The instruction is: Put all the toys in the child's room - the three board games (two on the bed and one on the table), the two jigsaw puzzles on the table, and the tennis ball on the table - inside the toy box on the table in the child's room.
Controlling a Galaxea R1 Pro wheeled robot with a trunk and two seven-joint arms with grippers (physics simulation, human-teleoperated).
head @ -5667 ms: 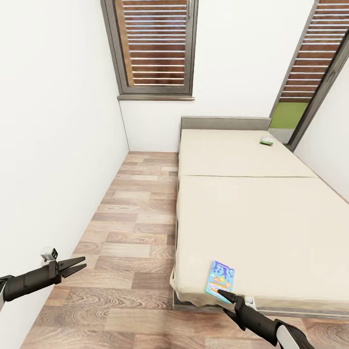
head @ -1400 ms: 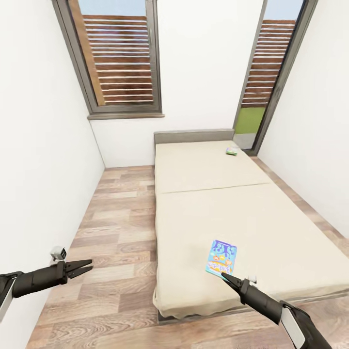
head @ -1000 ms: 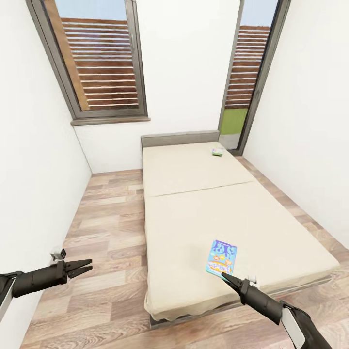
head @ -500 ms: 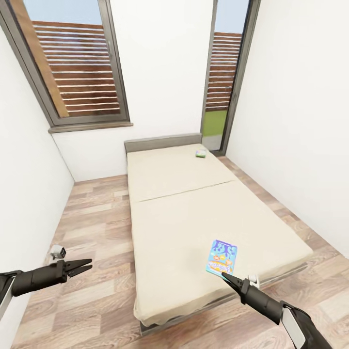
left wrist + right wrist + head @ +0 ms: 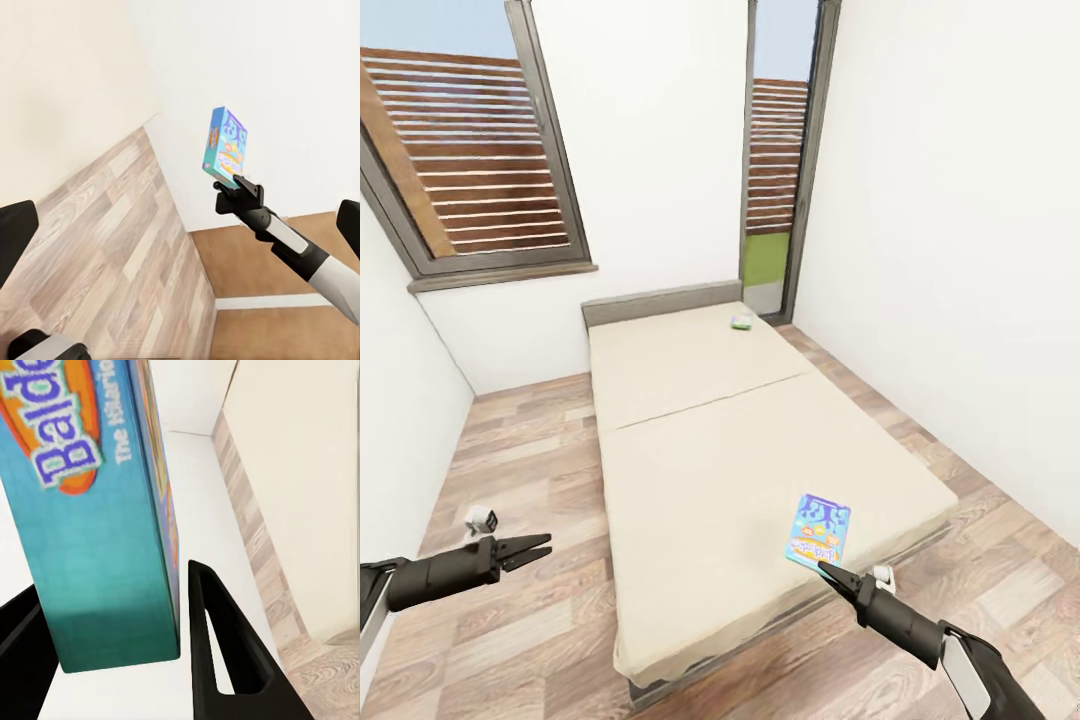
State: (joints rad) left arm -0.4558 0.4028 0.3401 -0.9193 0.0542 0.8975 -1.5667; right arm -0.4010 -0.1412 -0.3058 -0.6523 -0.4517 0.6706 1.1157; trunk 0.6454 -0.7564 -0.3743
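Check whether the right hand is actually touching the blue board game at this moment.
Touching. In the right wrist view the blue board game sits clamped between both fingers; the left wrist view shows the right hand holding it up.

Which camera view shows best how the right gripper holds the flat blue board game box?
The right wrist view: the flat blue board game box sits between the right gripper's black fingers. The left wrist view shows the box whole, held upright. The head view shows its cartoon cover.
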